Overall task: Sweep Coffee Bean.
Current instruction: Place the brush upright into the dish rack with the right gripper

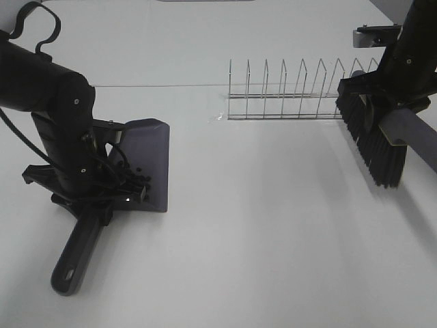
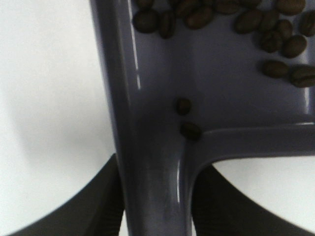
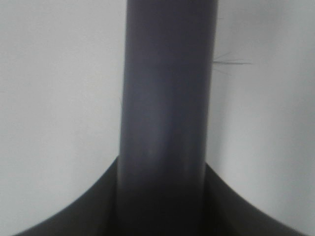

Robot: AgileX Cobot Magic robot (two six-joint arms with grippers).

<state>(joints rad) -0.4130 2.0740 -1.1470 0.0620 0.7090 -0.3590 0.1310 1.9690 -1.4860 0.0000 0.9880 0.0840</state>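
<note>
The grey-purple dustpan [image 1: 149,154] lies on the white table at the left, its handle [image 1: 74,263] pointing toward the front edge. The coffee beans [image 1: 136,180] lie inside it near the handle end, and they show up close in the left wrist view [image 2: 256,24]. My left gripper [image 1: 95,203] is shut on the dustpan's handle [image 2: 155,196], a finger [image 2: 98,206] on each side. My right gripper [image 1: 395,109] is shut on the brush's grey handle [image 3: 167,98] and holds the black-bristled brush [image 1: 372,140] at the far right, well apart from the dustpan.
A wire dish rack [image 1: 293,92] stands at the back, right of centre, just left of the brush. The white table [image 1: 273,225] runs between dustpan and brush. I see no beans on the table itself.
</note>
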